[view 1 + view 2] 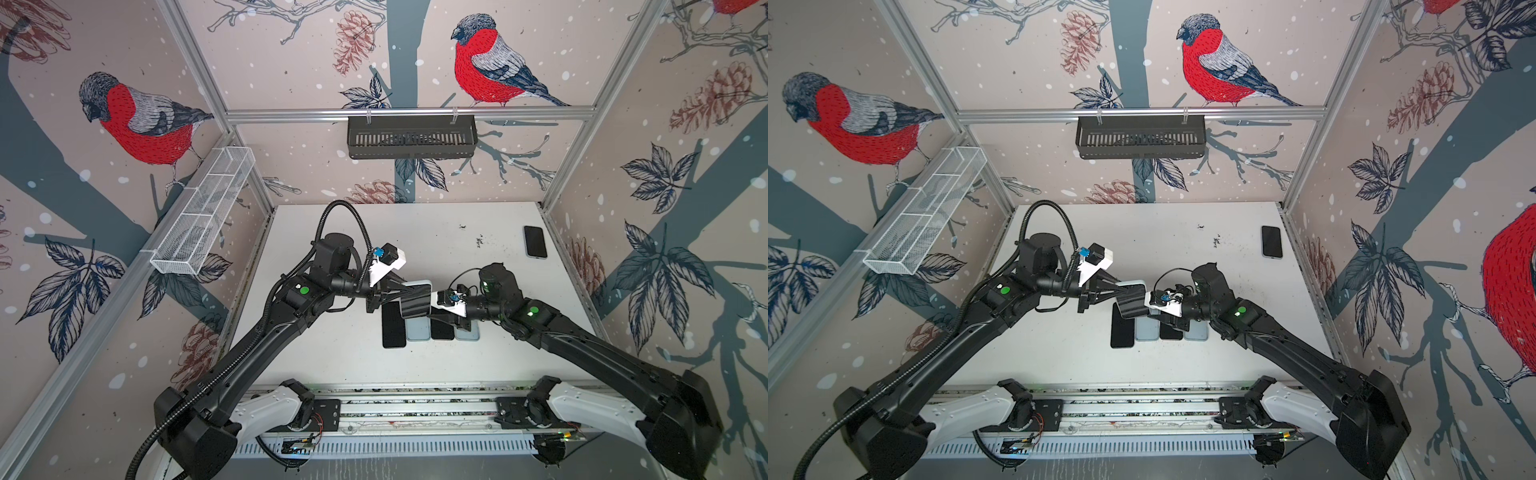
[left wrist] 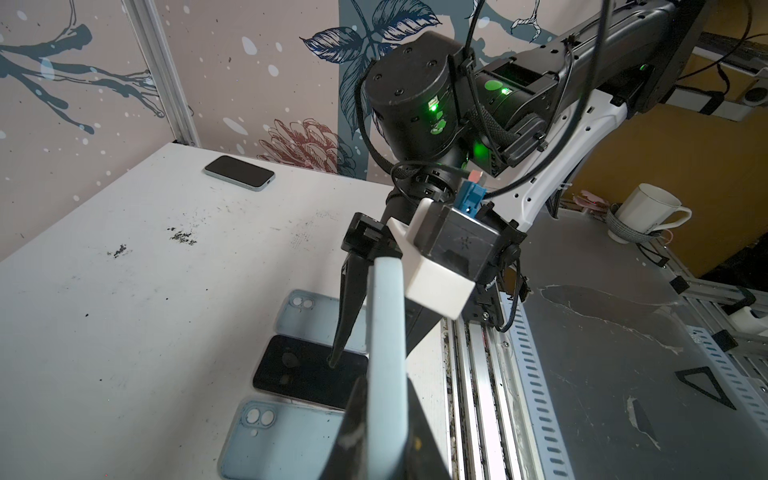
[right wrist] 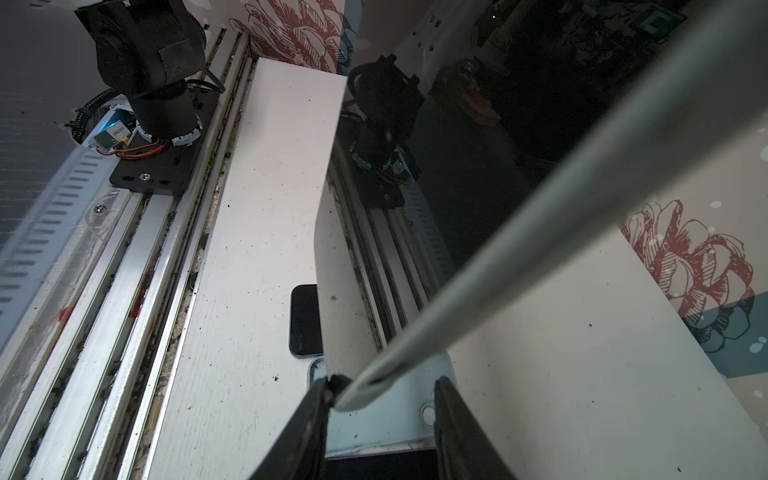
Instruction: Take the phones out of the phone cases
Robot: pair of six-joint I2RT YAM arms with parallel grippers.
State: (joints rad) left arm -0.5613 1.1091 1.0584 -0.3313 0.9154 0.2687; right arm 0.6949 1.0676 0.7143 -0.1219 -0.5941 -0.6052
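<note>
White table [image 1: 332,232] w/ centre row: 2 black phone-size slabs [image 1: 392,332], 2 empty blue cases [image 1: 417,332]; spare phone [image 1: 535,242] at far right corner. Above row, off the table: phone [image 1: 417,306] inside pale-blue phone case [image 1: 417,285], tilted. L tool [image 1: 404,296] clenched on phone case. R tool [image 3: 384,388] closing, jaws astride case corner, one finger [image 3: 318,401] touching, other clear.

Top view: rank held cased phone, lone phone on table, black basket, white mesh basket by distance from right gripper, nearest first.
From the right gripper:
1. cased phone, raised at centre, right beside it.
2. lone phone, table's far right corner.
3. black basket, on the back rail.
4. white mesh basket, on the left wall.
</note>
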